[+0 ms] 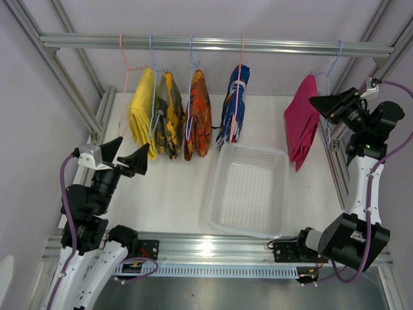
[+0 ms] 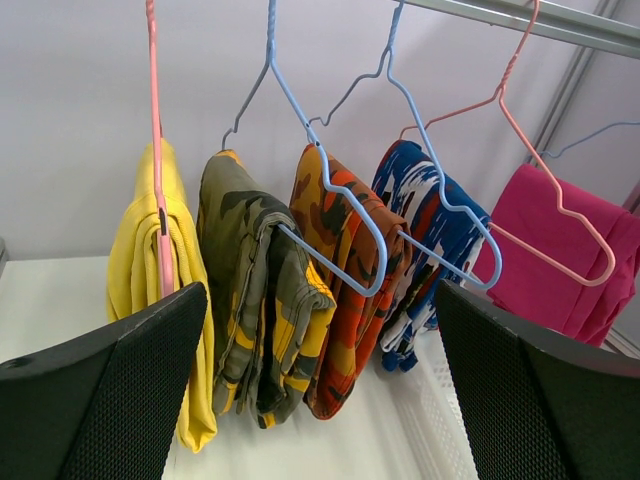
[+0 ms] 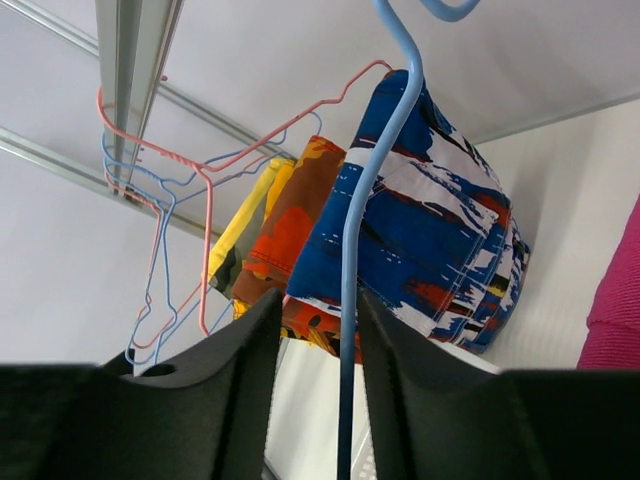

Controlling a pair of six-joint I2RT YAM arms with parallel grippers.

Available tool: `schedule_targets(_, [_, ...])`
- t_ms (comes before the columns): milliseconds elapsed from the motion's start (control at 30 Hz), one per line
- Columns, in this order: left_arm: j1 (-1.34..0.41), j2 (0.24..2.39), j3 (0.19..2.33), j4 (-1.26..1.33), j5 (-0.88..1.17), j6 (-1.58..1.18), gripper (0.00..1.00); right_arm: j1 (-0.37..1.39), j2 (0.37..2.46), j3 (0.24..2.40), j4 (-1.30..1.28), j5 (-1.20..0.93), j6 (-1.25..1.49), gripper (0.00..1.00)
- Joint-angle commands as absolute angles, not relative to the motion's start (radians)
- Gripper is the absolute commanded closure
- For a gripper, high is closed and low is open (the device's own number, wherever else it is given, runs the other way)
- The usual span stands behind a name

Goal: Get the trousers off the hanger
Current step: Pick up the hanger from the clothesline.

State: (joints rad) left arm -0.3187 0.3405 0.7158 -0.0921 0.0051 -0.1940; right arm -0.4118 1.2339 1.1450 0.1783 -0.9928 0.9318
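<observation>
While all five pairs are hanging from the rail [image 1: 213, 44], nothing is coming off a hanger yet. From overhead, the yellow trousers [image 1: 142, 113], the olive camouflage trousers [image 1: 169, 119], the orange camouflage trousers [image 1: 197, 119] and the blue patterned trousers [image 1: 233, 106] are crowding the left and middle of the rail. The pink trousers [image 1: 301, 123] are hanging apart at the right, beyond the white basket [image 1: 248, 187] sitting on the table [image 1: 174, 187]. The right gripper [image 1: 317, 102] is reaching in at the pink pair's blue hanger [image 1: 335, 61], and the left gripper [image 1: 132, 147] is hovering near the yellow pair. This camera is not showing how the right jaws are standing.

From the left wrist, its fingers [image 2: 110, 400] are spreading wide with nothing between them. It is also showing how each garment is folding over its hanger, which the overhead camera is hiding.

From the right wrist, the fingers [image 3: 230, 390] are standing narrowly apart on either side of the blue hanger's wire, not visibly pinching it. Only a sliver of pink is showing at the right edge, so the cloth's lie is going unseen here. Judging from that, the right arm is probably needing to steady the hanger or shift onto the cloth, then draw it sideways toward the basket, slowly, so the hanger is not jumping off the rail
</observation>
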Motion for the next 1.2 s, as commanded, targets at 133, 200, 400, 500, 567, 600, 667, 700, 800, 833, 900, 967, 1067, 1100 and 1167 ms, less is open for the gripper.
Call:
schedule_targets(133, [-0.324,0.351,0.755,-0.091,0.031,-0.212,0.01,-0.414,1.181,1.169,0.227,-1.022,0.945,0.67])
schedule_targets(200, [-0.324,0.351,0.756,-0.091,0.034,-0.213,0.01,-0.414,1.172,1.17,0.227,-1.022,0.946,0.68])
schedule_targets(400, [-0.324,0.354,0.761,-0.092,0.038,-0.213,0.01,-0.41,1.137,1.198,0.207,-1.031,0.943,0.75])
schedule_targets(500, [-0.324,0.353,0.762,-0.094,0.041,-0.215,0.01,-0.399,1.132,1.222,0.199,-1.031,0.95,0.91])
schedule_targets(567, [-0.324,0.353,0.761,-0.094,0.043,-0.215,0.01,-0.394,1.132,1.233,0.199,-1.032,0.951,0.97])
schedule_targets(600, [-0.324,0.353,0.762,-0.095,0.043,-0.216,0.01,-0.388,1.134,1.242,0.196,-1.032,0.95,1.0])
schedule_targets(667, [-0.324,0.354,0.762,-0.095,0.048,-0.218,0.01,-0.384,1.135,1.252,0.195,-1.032,0.948,1.0])
schedule_targets(700, [-0.324,0.354,0.762,-0.095,0.048,-0.218,0.0,-0.38,1.138,1.259,0.195,-1.029,0.948,1.0])
schedule_targets(800, [-0.324,0.354,0.761,-0.095,0.051,-0.219,0.01,-0.379,1.138,1.269,0.202,-1.013,0.95,1.0])
schedule_targets(833, [-0.324,0.356,0.762,-0.095,0.051,-0.219,0.01,-0.379,1.138,1.275,0.209,-1.009,0.951,1.0])
schedule_targets(900, [-0.325,0.356,0.765,-0.095,0.054,-0.221,0.01,-0.377,1.135,1.278,0.227,-1.0,0.954,1.0])
schedule_targets(967, [-0.325,0.36,0.765,-0.095,0.055,-0.221,0.01,-0.379,1.129,1.288,0.235,-0.977,0.953,1.0])
schedule_targets(1067, [-0.327,0.364,0.764,-0.097,0.057,-0.221,0.01,-0.379,1.112,1.302,0.224,-0.924,0.94,1.0])
schedule_targets(1100, [-0.327,0.364,0.765,-0.098,0.055,-0.221,0.01,-0.379,1.106,1.305,0.219,-0.907,0.934,1.0])
schedule_targets(1167, [-0.327,0.362,0.764,-0.098,0.058,-0.221,0.01,-0.376,1.079,1.308,0.201,-0.853,0.907,1.0])
